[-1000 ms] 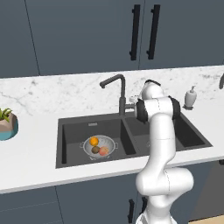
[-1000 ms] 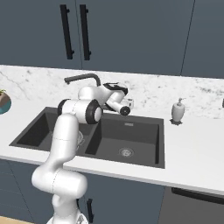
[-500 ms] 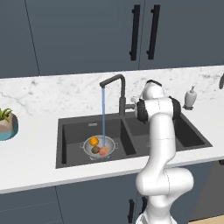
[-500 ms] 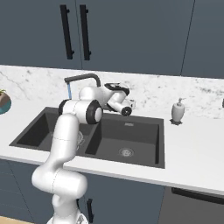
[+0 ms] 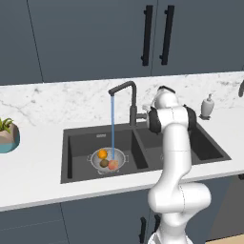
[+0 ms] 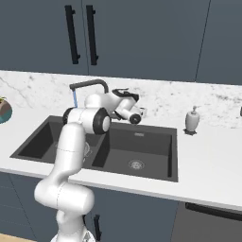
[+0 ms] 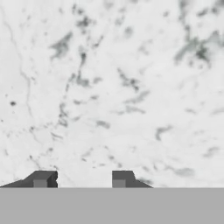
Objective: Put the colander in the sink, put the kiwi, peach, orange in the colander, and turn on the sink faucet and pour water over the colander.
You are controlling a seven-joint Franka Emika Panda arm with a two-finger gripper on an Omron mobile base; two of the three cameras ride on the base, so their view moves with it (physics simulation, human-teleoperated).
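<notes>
A potted plant [image 5: 6, 135] sits far left on the bench [image 5: 33, 167]. In the sink's [image 5: 76, 143] left basin, the colander [image 5: 107, 160] holds the orange [image 5: 102, 154], kiwi [image 5: 104, 163] and peach [image 5: 113, 165] under the water [image 5: 113, 121] from the sink faucet [image 5: 127, 97]. The gripper [image 7: 81, 179], jaws apart and empty, faces marble by the faucet. A soap dispenser [image 5: 207, 106] stands right.

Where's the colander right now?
In the left base view, the colander sits in the left basin of the sink, under the water from the faucet.

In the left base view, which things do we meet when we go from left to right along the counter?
Plant pot → colander holding the fruits, in the left basin of the sink → sink faucet → robot arm → white soap dispenser.
</notes>
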